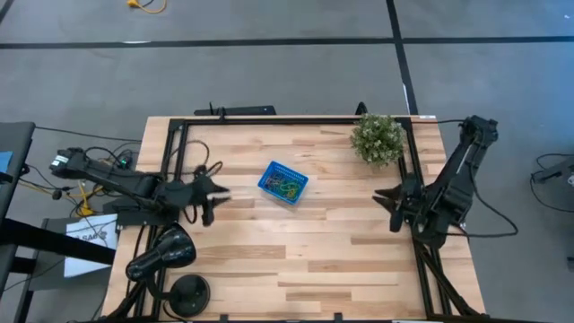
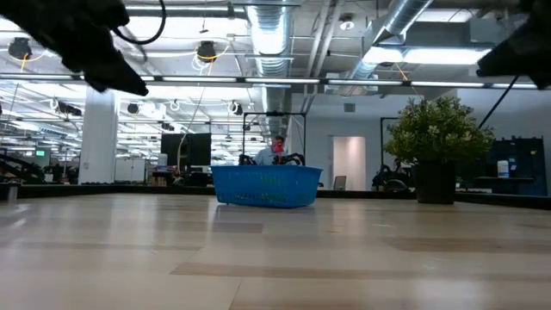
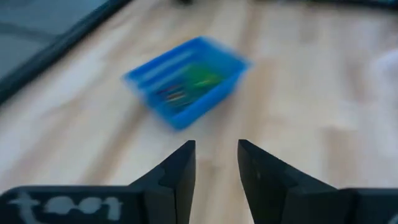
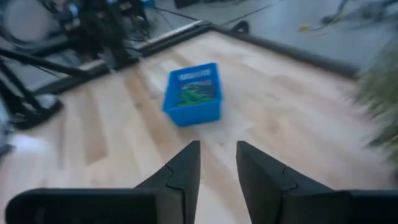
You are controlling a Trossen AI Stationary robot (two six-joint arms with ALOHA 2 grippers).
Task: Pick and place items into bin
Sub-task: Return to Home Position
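Blue bin (image 2: pixel 267 191) holds a tangle of coloured bands (image 1: pixel 287 187).
It sits mid-table (image 1: pixel 359 260); the left gripper (image 3: pixel 216 144) and right gripper (image 4: pixel 217 144) flank it, fingers parted, empty.

Light wood-plank counter (image 1: pixel 296 260), black frame rails (image 1: pixel 296 119) along its edges. Bushy green potted plant (image 1: pixel 378 139) upright at far right corner, in dark pot (image 2: pixel 436 182). Grey floor (image 1: pixel 269 76) all round w/ black tape lines (image 1: pixel 224 41); yellow cable (image 1: pixel 145 6) lying at far edge. Bkgd: open office, ceiling ducts (image 2: pixel 269 34), lit doorway (image 2: pixel 349 162), person (image 2: pixel 277 148) far back, too small for detail.
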